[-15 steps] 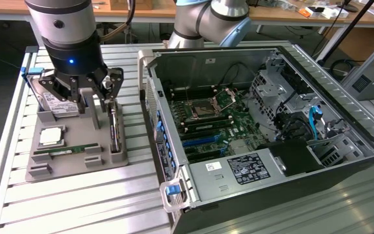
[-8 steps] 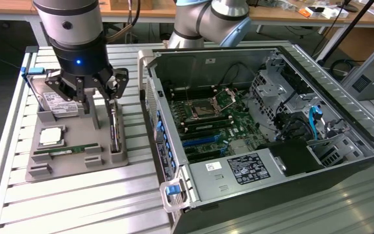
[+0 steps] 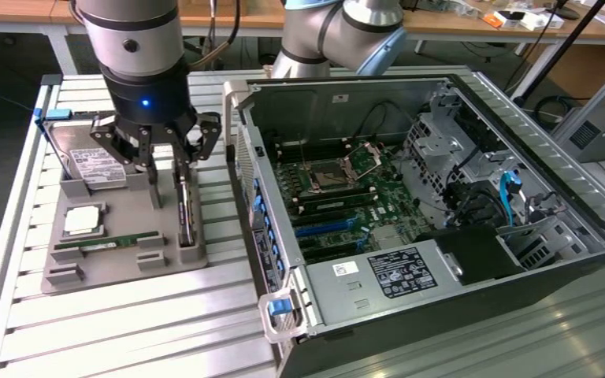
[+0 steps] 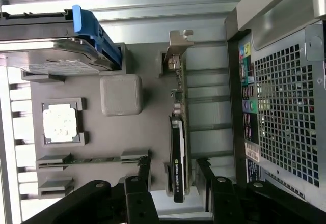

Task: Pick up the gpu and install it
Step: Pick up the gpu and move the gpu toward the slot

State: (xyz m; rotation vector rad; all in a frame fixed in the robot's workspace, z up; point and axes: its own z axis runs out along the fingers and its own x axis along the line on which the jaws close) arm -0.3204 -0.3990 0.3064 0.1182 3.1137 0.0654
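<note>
Your end effector [image 3: 169,185] is part open, one finger on each side of the gpu [image 4: 178,132]. The gpu stands on edge in its slot on the grey holder [image 4: 122,137] on the bench [image 3: 124,323], beside the case [image 3: 408,197]. Nothing is pinched. If you close off-centre, the thin card could tilt and jam in the slot, or its bracket [image 4: 177,43] could snag. One finger sits near the memory stick [image 4: 97,159] and may clip it. The holder hides the card's lower edge, and finger contact is hard to judge.
</note>
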